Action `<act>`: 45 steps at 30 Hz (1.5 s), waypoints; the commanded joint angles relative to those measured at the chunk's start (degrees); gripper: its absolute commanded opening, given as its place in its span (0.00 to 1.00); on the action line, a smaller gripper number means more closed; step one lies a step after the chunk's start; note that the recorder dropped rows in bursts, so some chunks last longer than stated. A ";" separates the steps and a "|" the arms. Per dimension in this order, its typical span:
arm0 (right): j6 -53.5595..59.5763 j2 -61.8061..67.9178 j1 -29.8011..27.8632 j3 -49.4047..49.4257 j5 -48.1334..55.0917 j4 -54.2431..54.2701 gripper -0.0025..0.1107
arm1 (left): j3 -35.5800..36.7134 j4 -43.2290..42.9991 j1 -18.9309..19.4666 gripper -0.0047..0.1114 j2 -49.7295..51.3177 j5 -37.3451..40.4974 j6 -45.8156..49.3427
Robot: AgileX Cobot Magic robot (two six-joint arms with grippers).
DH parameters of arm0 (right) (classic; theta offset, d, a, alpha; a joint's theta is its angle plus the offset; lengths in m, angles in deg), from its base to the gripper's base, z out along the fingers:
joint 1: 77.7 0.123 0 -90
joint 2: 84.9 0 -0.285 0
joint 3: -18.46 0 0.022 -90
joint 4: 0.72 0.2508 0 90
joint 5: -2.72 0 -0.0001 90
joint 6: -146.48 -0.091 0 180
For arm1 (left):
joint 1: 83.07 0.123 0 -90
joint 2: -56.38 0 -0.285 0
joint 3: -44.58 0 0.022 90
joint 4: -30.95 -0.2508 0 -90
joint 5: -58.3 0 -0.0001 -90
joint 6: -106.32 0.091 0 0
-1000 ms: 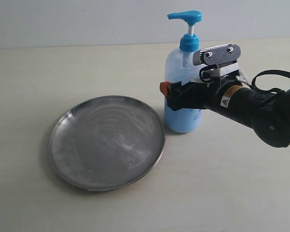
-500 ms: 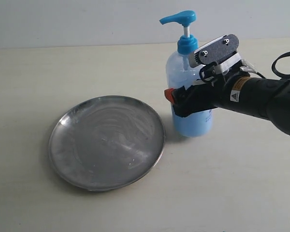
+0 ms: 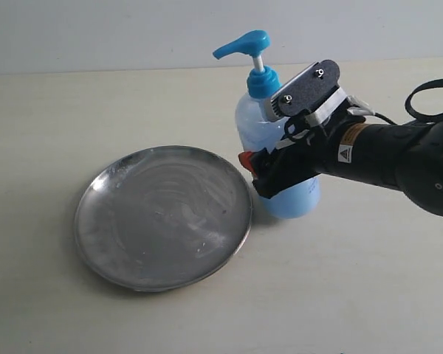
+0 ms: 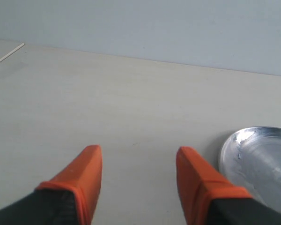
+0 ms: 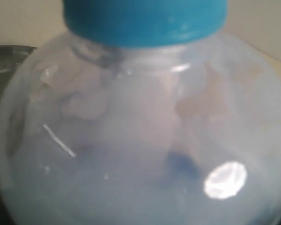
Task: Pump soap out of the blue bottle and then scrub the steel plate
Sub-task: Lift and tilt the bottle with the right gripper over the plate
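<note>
The blue bottle (image 3: 251,122) leans left, and its pump spout (image 3: 240,44) points toward the steel plate (image 3: 162,217). My right gripper (image 3: 264,168) is shut on the bottle's lower body from the right, one orange fingertip showing at the near side. In the right wrist view the bottle (image 5: 140,140) fills the picture under its blue collar (image 5: 145,18), hiding the fingers. Thin whitish smears of soap (image 3: 173,184) streak the plate. My left gripper (image 4: 138,161) stands open over bare table, with the plate's rim (image 4: 229,152) just beside one orange finger (image 4: 196,178).
The plate and bottle rest on a pale beige table (image 3: 96,110) that ends at a light wall (image 3: 133,29) behind. A black cable (image 3: 428,92) loops off the right arm. The left arm does not show in the exterior view.
The right gripper has tipped the bottle left toward the plate, so the spout has swung from upright to leaning over the plate's side.
</note>
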 commanded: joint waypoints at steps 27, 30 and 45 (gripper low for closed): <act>11.50 -0.72 3.73 -0.59 -4.91 12.18 0.02 | 0.12 0.05 0.17 0.47 -0.32 -0.99 -0.36; 11.50 -0.72 3.73 -0.59 -4.91 12.18 0.02 | 0.12 0.05 0.17 0.47 -0.32 -0.99 -0.36; 11.31 -0.72 4.34 -0.59 -5.37 12.06 0.02 | 0.12 0.05 0.17 0.47 -0.32 -0.99 -0.36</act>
